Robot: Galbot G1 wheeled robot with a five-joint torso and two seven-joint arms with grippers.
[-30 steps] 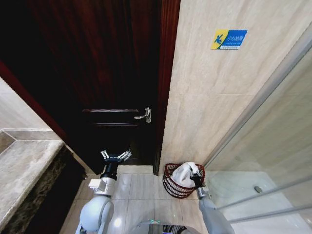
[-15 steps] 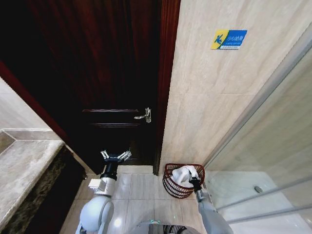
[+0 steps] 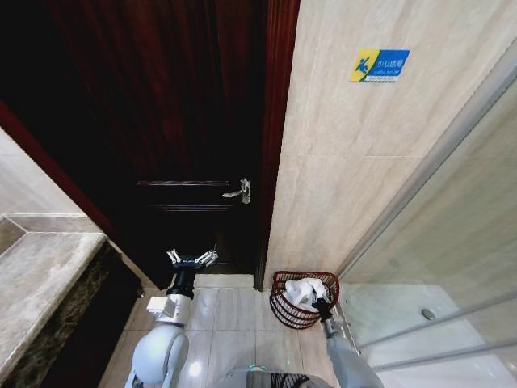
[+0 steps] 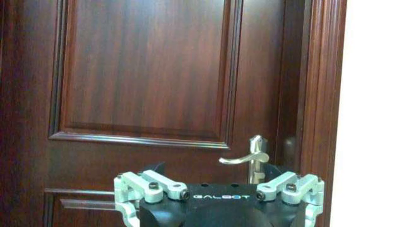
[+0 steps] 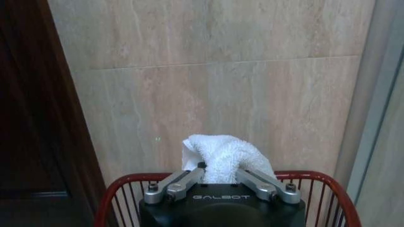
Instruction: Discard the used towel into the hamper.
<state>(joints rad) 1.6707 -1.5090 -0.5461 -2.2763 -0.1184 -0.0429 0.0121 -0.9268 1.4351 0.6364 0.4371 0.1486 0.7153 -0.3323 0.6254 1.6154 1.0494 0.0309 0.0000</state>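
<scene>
Each tool is built on a black block marked GALBOT in pale letters, seen on the left tool [image 4: 218,201] and the right tool [image 5: 221,189]. Silver-grey metal fingers [image 4: 148,187] are pinned to the block with dark round screws. The arms are clad in smooth light grey shells, with rounded, glossy joints.

The towel [image 5: 224,158] is white, fluffy terry cloth. The hamper [image 5: 319,182] is glossy red-brown wire. The door [image 4: 145,80] is dark polished wood; the wall [image 5: 215,80] is smooth beige tile.
</scene>
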